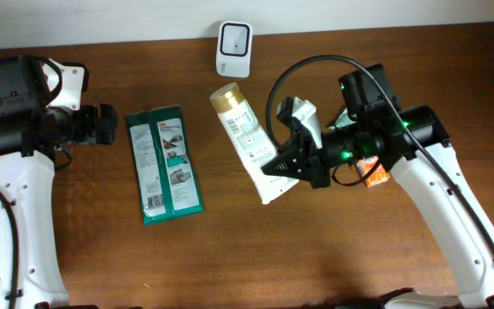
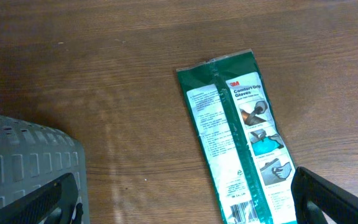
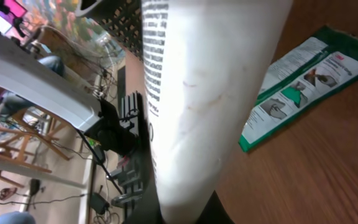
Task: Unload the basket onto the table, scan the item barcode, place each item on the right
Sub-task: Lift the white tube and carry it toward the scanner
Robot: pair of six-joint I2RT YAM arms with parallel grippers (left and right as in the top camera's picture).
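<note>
The right gripper (image 1: 286,167) was clamped on the crimped end of a white tube (image 1: 245,133), whose gold cap (image 1: 225,97) pointed up the table toward the white scanner (image 1: 233,49) at the far edge. The cap sat just short of the scanner. The tube was clear of the wooden table (image 1: 230,257). The left gripper (image 1: 110,124) had its jaws spread wide and held nothing, beside a green glove packet (image 1: 163,165) lying flat left of the tube.
</note>
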